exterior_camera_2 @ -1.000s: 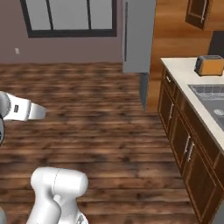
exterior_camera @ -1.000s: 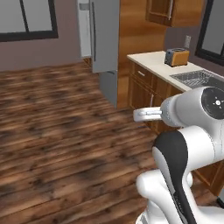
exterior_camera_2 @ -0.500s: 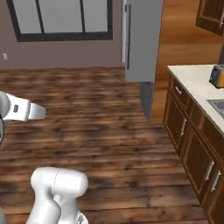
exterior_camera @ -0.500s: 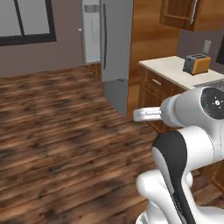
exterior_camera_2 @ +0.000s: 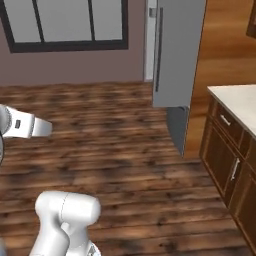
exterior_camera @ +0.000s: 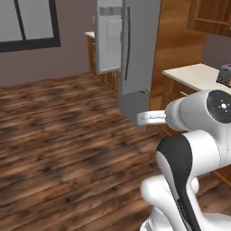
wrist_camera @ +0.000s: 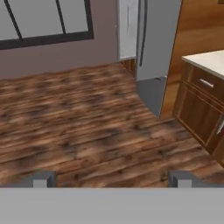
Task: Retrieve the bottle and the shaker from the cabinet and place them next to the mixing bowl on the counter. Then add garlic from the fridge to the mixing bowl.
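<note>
Fridge [wrist_camera: 151, 43] stands partly open beside the counter [wrist_camera: 205, 61] — wood floor [wrist_camera: 87, 122] between; gripper [wrist_camera: 109, 179] fingers spread, holding nothing.

The floor [exterior_camera: 58, 135] is dark wood planking with strong grain and a dull sheen. The fridge [exterior_camera_2: 175, 50] has a smooth, brushed grey metal look, matt rather than mirror-bright. The base cabinets [wrist_camera: 197, 109] and the tall panel [exterior_camera_2: 225, 45] beside the fridge are warm brown wood, lightly glossy. The countertop [exterior_camera: 194, 74] is smooth, pale and matt. The wall [exterior_camera_2: 75, 67] is flat matt mauve-brown.
</note>
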You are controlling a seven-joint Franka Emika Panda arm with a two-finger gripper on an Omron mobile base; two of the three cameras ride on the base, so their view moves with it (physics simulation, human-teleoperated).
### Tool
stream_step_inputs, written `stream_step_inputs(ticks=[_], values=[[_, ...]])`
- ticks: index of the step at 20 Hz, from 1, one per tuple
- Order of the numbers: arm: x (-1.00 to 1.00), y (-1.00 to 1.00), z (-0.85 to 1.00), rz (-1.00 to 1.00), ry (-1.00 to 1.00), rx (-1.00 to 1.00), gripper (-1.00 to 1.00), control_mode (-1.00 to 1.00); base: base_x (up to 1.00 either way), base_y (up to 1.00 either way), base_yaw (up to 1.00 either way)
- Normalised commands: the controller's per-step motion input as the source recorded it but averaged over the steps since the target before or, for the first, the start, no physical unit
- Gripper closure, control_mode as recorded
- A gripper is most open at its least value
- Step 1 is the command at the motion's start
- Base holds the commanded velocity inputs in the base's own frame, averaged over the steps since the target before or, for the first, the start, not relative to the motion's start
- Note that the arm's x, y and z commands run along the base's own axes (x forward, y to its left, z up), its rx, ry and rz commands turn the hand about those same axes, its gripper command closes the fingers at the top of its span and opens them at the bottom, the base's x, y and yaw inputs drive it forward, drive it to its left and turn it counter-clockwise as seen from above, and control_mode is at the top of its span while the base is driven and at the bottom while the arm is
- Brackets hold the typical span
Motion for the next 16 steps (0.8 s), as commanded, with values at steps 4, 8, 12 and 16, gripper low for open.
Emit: stream_step_inputs(ticks=[4, 8, 12, 16], values=[[0.0, 0.0, 0.0, 0.0, 0.0, 0.0, -1.0, 1.0, 1.0, 0.78, -0.26], [0.0, 0.0, 0.0, 0.0, 0.0, 0.0, -1.0, 1.0, 1.0, 0.91, -0.37], [0.0, 0.0, 0.0, 0.0, 0.0, 0.0, -1.0, 1.0, 1.0, 0.94, -0.43], [0.0, 0.0, 0.0, 0.0, 0.0, 0.0, -1.0, 1.0, 1.0, 1.0, -0.45]])
